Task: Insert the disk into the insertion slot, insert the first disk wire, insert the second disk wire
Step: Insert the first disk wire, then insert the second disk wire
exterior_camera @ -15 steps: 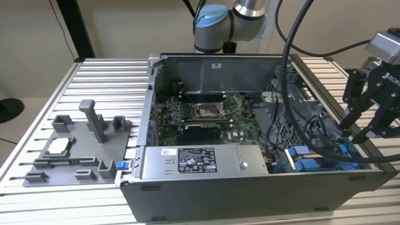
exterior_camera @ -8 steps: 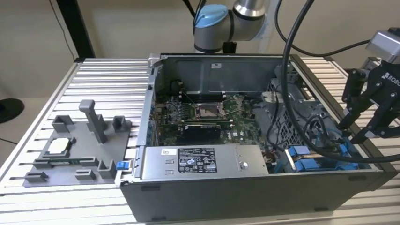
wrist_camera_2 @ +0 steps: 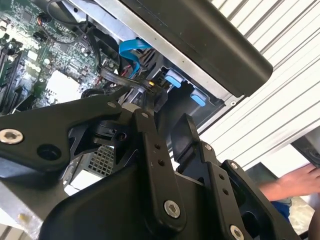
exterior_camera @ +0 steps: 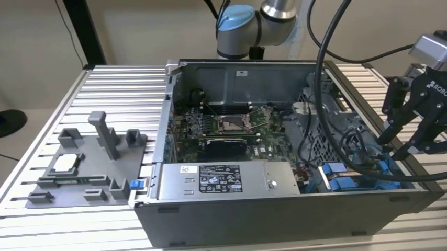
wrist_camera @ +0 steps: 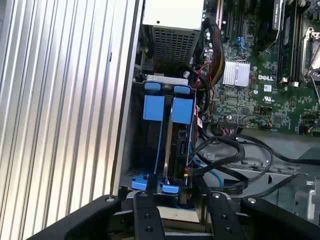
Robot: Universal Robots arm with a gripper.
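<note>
First wrist view: my jaws hang released, the disk (wrist_camera: pixel 182 111) apparently seated in the insertion slot (wrist_camera: pixel 127 150) just ahead; I'd stay square to the wires (wrist_camera: pixel 225 150).

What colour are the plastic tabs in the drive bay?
Bright blue tabs, clearest in the first wrist view.

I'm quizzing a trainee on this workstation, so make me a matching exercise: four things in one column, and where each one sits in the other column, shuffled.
1. power-supply box
2. grey fixture
3. end effector
4. motherboard

A. on the slatted table, at the exterior view's left of the case
B. green, inside the case, toward its far wall
C. above the case's end at the exterior view's right
D. inside the case, against its near wall

Pairs: 1-D, 2-A, 3-C, 4-B
</note>
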